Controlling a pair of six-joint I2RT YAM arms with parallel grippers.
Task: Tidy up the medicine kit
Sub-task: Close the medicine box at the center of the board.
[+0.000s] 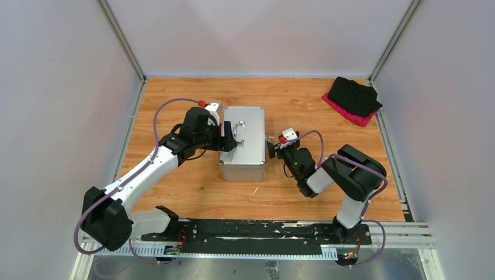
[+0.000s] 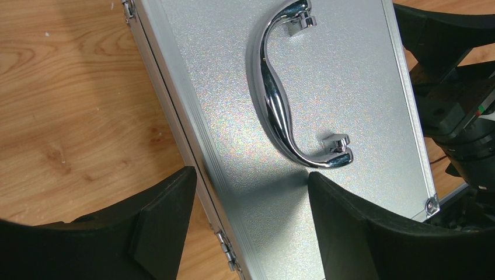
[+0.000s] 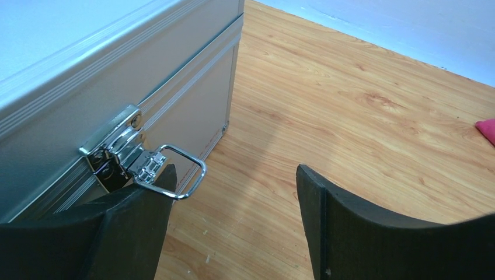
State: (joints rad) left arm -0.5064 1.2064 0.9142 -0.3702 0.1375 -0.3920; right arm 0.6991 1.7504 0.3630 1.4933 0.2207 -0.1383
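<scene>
Two grippers gape empty at the closed silver-grey metal case (image 1: 245, 158) midway on the wooden tabletop (image 1: 303, 105), left gripper (image 2: 251, 201) over its lid (image 2: 356, 87) beside the curved chrome handle (image 2: 274, 96), right gripper (image 3: 233, 195) at a chrome side latch (image 3: 125, 153): stiff, slick-walled, probably hefty, so handle or latch gives purchase.

We see the medicine kit (image 1: 242, 143) lying flat near the middle of the wooden bench (image 1: 303, 192), its long sides running away from the arm bases. It is a silver-grey metal case with a pebbled lid, ribbed aluminium edging and riveted corners. The lid sits down on the body. Its chrome handle (image 2: 274, 87) lies folded flat against the lid. On the right-hand long side we make out a chrome latch (image 3: 140, 157), its wire loop sticking out from the wall.
</scene>
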